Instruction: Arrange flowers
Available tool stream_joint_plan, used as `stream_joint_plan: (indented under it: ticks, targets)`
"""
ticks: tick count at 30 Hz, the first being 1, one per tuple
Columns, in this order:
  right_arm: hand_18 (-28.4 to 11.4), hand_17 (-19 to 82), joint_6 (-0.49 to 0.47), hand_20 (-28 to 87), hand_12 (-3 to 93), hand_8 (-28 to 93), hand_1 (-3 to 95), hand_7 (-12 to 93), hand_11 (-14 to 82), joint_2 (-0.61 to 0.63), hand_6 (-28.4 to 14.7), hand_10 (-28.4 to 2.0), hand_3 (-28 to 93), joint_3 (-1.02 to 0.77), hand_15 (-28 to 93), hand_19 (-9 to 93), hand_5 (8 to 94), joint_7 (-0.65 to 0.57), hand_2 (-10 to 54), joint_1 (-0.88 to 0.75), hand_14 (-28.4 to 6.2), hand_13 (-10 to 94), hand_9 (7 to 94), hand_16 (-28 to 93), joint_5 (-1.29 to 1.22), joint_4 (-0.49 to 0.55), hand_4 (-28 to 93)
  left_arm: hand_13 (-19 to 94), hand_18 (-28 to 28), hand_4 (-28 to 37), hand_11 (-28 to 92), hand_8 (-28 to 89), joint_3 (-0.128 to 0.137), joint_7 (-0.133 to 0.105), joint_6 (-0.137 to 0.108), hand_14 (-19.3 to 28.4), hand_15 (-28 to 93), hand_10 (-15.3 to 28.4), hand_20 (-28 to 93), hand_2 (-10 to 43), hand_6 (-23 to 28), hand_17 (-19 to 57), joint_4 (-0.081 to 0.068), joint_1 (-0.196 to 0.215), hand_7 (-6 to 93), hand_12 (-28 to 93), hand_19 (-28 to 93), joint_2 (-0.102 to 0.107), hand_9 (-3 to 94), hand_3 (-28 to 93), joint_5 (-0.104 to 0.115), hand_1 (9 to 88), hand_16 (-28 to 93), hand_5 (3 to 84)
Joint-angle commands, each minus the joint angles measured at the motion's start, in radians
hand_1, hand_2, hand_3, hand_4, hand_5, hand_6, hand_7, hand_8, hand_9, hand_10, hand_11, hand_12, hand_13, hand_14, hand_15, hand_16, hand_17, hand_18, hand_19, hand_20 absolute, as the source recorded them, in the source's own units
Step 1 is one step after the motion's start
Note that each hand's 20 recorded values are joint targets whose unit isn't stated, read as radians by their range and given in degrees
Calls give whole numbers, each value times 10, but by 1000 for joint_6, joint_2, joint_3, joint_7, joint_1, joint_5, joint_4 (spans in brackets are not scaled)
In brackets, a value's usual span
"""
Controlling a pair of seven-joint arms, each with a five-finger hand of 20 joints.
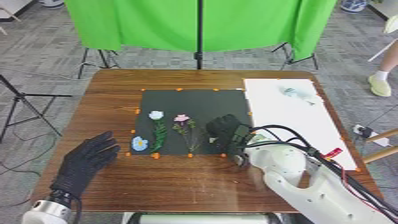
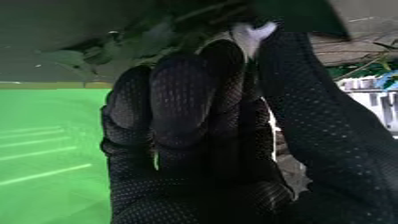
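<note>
In the head view, my right hand point(image 1: 226, 129) is over the right part of the black mat point(image 1: 213, 102). In the right wrist view, the thumb of my right hand point(image 2: 182, 107) lies against its curled fingers, pinching a flower with a whitish part point(image 2: 253, 36) at the fingertips and dark green leaves point(image 2: 111, 49) beyond. On the mat lie a white flower point(image 1: 156, 115) with a leafy stem, a pink flower point(image 1: 181, 118) with thin stems and a blue flower point(image 1: 139, 143). My left hand point(image 1: 87, 157) is held above the table's left, fingers straight.
A white sheet point(image 1: 271, 102) covers the right side of the brown wooden table point(image 1: 178, 185), with a pale bluish flower point(image 1: 300, 94) near its far end. Small orange pieces point(image 1: 155, 156) line the mat's edges. A green cloth point(image 1: 160, 25) hangs behind the table.
</note>
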State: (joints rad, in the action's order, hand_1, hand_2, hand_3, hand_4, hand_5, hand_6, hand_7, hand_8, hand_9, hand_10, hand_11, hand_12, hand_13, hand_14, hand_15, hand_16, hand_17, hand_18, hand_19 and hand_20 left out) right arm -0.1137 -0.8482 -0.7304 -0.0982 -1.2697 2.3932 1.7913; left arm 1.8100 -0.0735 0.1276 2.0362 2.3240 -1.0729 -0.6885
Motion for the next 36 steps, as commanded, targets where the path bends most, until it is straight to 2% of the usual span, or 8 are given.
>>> stream_joint_plan:
  ticks: [1, 9, 14, 24, 36]
  targets:
    - [-163, 382, 19, 418, 521, -1, 533, 640, 363, 8, 28, -36, 761, -3, 623, 827, 629, 37, -95, -32, -12, 800, 795, 290, -8, -25, -283, 245, 207, -260, 240, -82, -1, 4, 6, 157, 359, 129, 80, 21, 48, -88, -3, 16, 187, 173, 494, -7, 322, 695, -2, 246, -5, 374]
    - [-163, 384, 42, 420, 536, 4, 532, 640, 338, -6, 29, -35, 764, -33, 620, 827, 631, 33, -95, -8, -12, 801, 808, 295, -8, 34, -283, 244, 207, -260, 238, -83, -1, 4, 4, 157, 359, 129, 79, 21, 48, -88, -3, 14, 187, 172, 495, -6, 322, 696, -2, 246, -5, 374]
    - [-163, 380, 77, 423, 542, 10, 525, 641, 336, -31, 31, -34, 769, -22, 626, 830, 628, 18, -95, 42, -14, 797, 807, 298, -26, 36, -283, 245, 207, -260, 241, -83, -5, 5, 3, 157, 359, 129, 79, 22, 49, -88, -4, 11, 186, 173, 495, -5, 323, 693, -1, 246, -5, 375]
    - [-161, 378, 79, 424, 544, 13, 524, 640, 335, -118, 31, -34, 768, 48, 634, 831, 624, -29, -95, 149, -14, 793, 806, 295, -16, -78, -283, 244, 207, -260, 241, -83, -9, 12, 3, 157, 359, 129, 79, 22, 48, -87, -8, 1, 188, 172, 494, -5, 323, 694, -2, 246, -5, 374]
    - [-161, 370, 90, 425, 541, 17, 524, 626, 332, -158, 29, -33, 759, 118, 644, 832, 615, -54, -95, 210, -15, 781, 789, 294, -4, -180, -283, 244, 207, -259, 241, -83, -10, 10, 4, 157, 359, 128, 79, 22, 48, -87, -10, -1, 187, 173, 495, -4, 322, 694, -1, 245, -5, 375]
